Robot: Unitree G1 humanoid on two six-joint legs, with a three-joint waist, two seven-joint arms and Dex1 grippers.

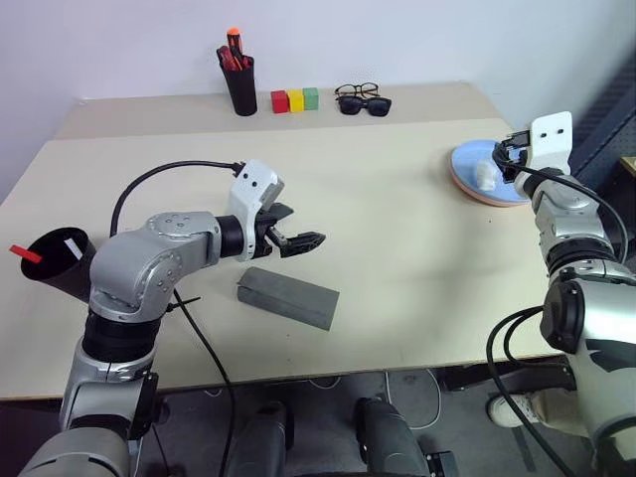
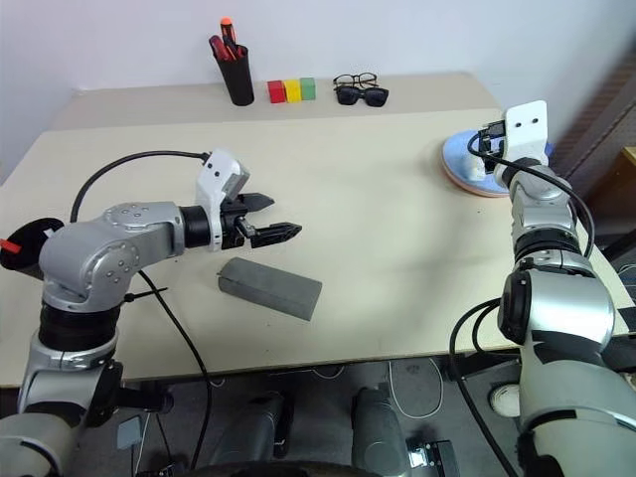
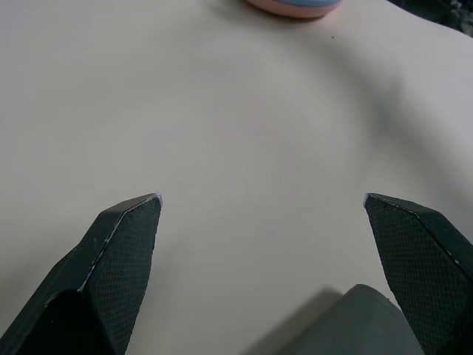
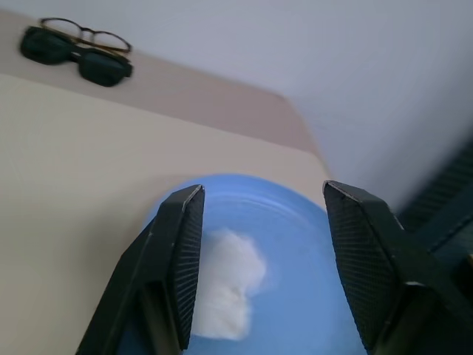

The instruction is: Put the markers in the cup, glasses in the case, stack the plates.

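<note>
left gripper [image 1: 298, 231] spread wide, holding nothing, poised above the table [image 1: 397, 238] just beyond the closed grey case [image 1: 288, 296]. right gripper [image 4: 255, 259] parted, empty, over the light blue plate [image 4: 295, 244] stacked on the salmon pink plate [image 1: 475, 191] at the right edge. black cup [image 1: 62, 263] upright at the left edge, red marker [image 1: 26, 254] and white marker [image 1: 73, 245] inside.

Broad bare table [image 1: 397, 229] lies between the closed grey case [image 1: 288, 296] and the stacked plates [image 1: 467, 177] (blue on pink). A pen pot [image 1: 239, 84], coloured blocks [image 1: 294, 99] and two pairs of glasses [image 1: 362, 99] crowd the far edge.
</note>
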